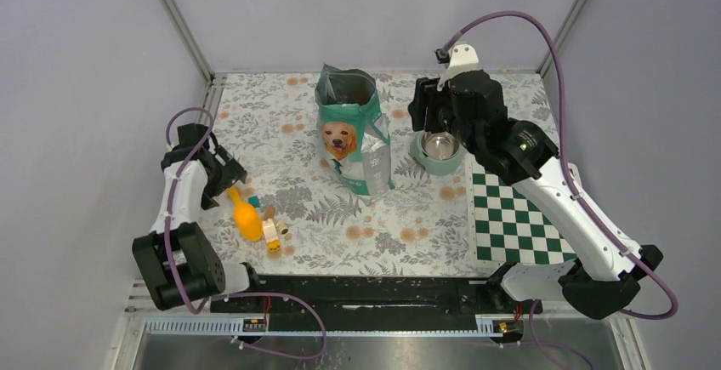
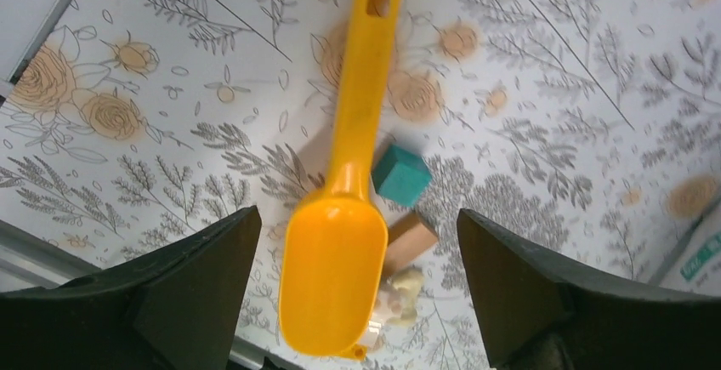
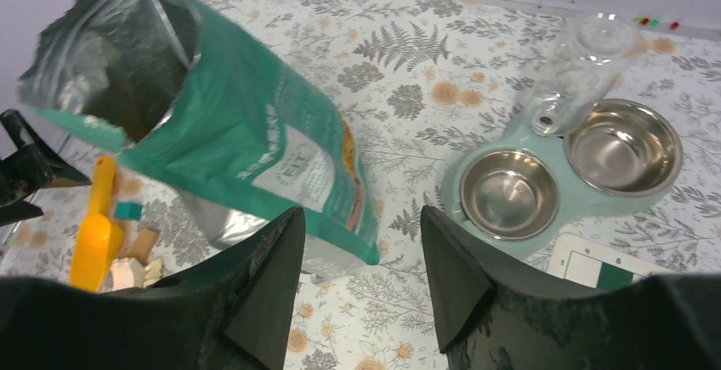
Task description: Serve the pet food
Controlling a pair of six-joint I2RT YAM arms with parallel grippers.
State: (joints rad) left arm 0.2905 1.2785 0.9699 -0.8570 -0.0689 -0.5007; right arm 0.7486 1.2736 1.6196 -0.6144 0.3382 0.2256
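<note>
The teal bag [image 1: 355, 136] with the golden retriever picture stands upright and open-topped at the table's middle. In the right wrist view the bag [image 3: 255, 145] shows a dark inside, and I cannot make out the pet food in it. A yellow scoop [image 1: 246, 219] lies empty on the table at the left. My left gripper [image 2: 359, 213] hangs open above the scoop [image 2: 336, 259], its fingers either side of the scoop's bowl and clear of it. My right gripper [image 3: 361, 210] is open and empty, up between the bag and the teal double-bowl feeder [image 3: 557, 153]. Both steel bowls are empty.
Small toy blocks lie beside the scoop: a teal one [image 2: 400, 174], a brown one [image 2: 410, 241] and a pale piece [image 2: 400, 295]. A clear bottle [image 3: 587, 55] stands on the feeder [image 1: 438, 167]. A green checkered mat [image 1: 514, 217] lies front right. Grey walls close in the table.
</note>
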